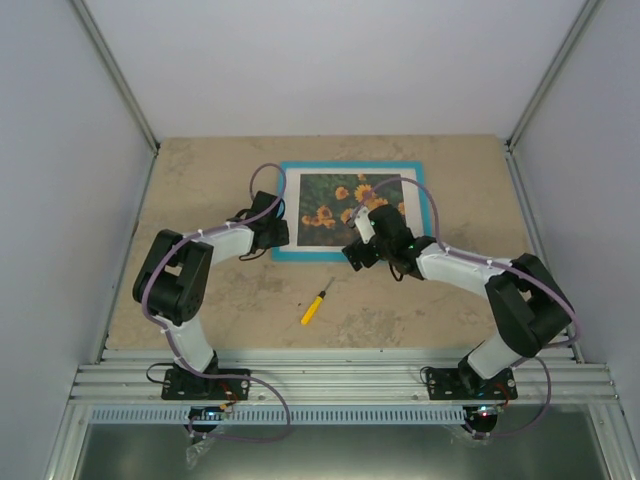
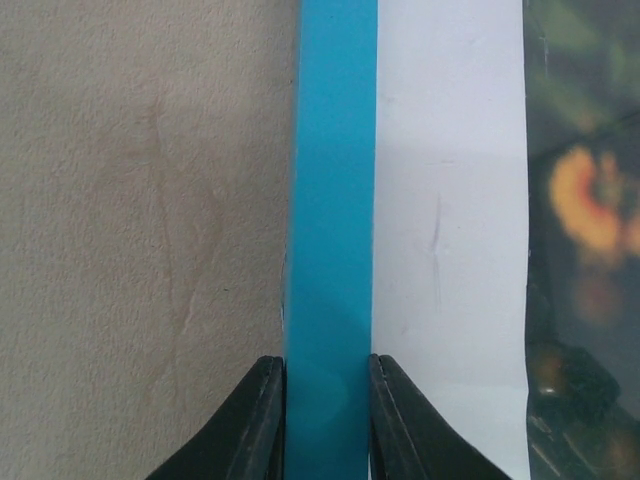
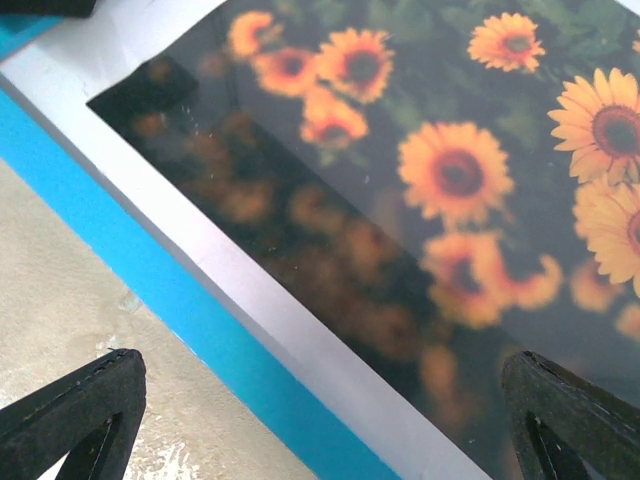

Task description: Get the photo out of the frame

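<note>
**Framed print lies flat, face up; left rail pinched**

The thin turquoise-blue rectangular picture frame (image 1: 350, 167) lies flat on the beige stone-look desk (image 2: 140, 250), at its far middle. The frame's long axis runs left to right, its sides square to the desk edges. Inside it, bordered by a white mat (image 2: 450, 250), the rectangular sunflower photo (image 1: 325, 195) faces up.

The left gripper (image 2: 327, 365) pinches the frame's left rail, one finger on each side of the blue strip. The right gripper (image 3: 320, 360) hangs spread wide over the near rail, touching nothing.

The glossy reflections suggest glazing over the print, so it probably cannot be reached from the front. The frame looks light, stiff and slippery; its rails are the safe hold. The photo itself is likely a limp, easily creased sheet, best taken by an edge or corner once the back is open. A yellow-handled screwdriver (image 1: 315, 305) lies nearer the arms.
</note>
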